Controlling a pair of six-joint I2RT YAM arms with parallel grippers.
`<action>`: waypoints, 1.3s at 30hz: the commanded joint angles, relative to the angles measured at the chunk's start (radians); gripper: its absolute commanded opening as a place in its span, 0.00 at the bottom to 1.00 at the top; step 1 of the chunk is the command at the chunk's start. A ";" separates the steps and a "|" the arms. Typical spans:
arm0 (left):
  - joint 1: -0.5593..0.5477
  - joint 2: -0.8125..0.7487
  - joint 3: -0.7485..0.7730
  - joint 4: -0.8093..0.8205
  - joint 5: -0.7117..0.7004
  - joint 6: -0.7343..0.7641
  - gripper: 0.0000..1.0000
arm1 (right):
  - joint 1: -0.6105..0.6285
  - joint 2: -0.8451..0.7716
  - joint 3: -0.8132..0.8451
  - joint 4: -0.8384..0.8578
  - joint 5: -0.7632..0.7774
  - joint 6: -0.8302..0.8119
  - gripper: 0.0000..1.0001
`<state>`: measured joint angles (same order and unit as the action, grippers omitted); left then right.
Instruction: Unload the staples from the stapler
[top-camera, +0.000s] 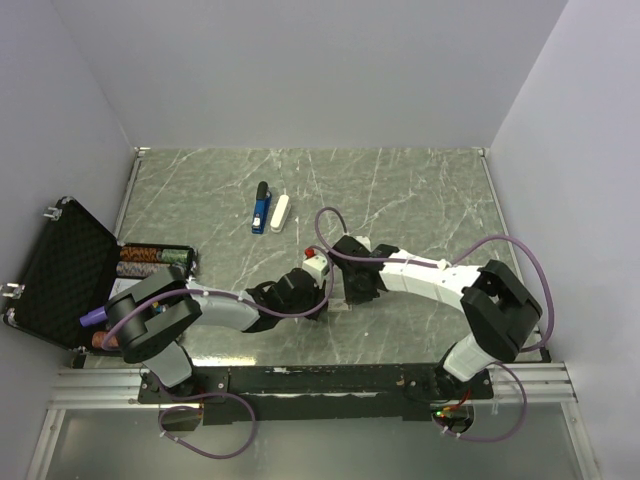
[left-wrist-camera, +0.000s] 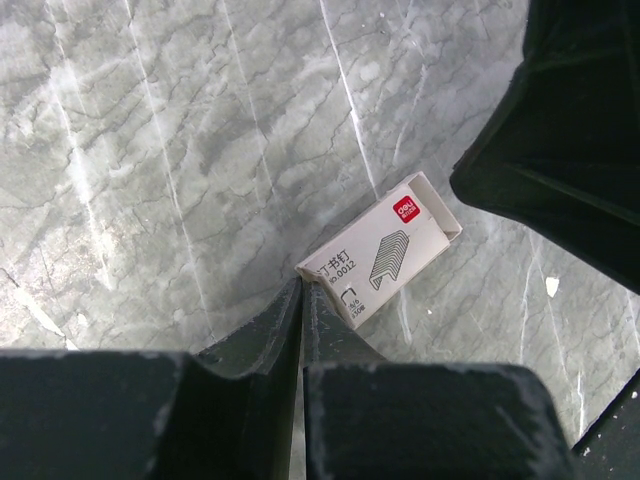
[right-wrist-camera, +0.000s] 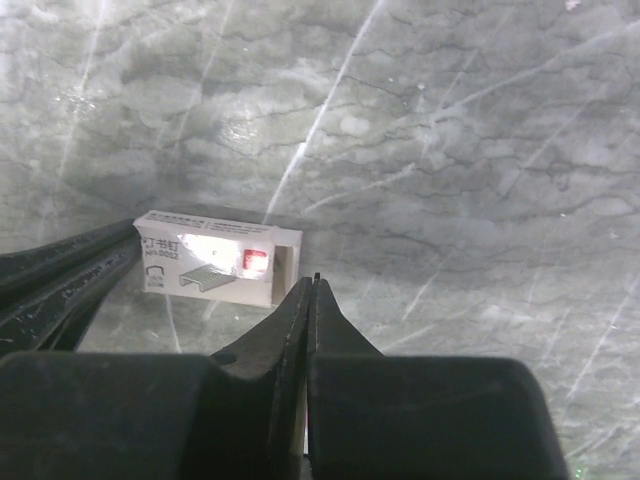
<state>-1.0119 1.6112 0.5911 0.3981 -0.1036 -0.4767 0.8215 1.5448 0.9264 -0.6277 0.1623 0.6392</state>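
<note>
Both arms crowd the staple box, with the left gripper holding its end and the right gripper pinched shut and empty (probably nudging it into place as a drop-off). The blue stapler lies well apart, beside a white bar.

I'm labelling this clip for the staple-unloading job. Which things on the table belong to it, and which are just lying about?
Job: stapler; its staples do not show.
Lying about: white bar, staple box, black case, patterned rolls.
</note>
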 joint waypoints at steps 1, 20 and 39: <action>0.003 -0.025 -0.017 0.001 -0.007 -0.010 0.11 | -0.004 0.015 -0.014 0.039 -0.006 0.013 0.00; 0.001 -0.023 -0.033 0.016 -0.005 -0.022 0.11 | -0.021 0.032 -0.057 0.089 -0.032 0.017 0.00; -0.001 0.016 -0.017 0.024 0.012 -0.022 0.10 | -0.018 0.044 -0.032 0.144 -0.132 0.025 0.00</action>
<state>-1.0119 1.6020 0.5697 0.4179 -0.1024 -0.4915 0.8040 1.5826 0.8749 -0.5335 0.0780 0.6399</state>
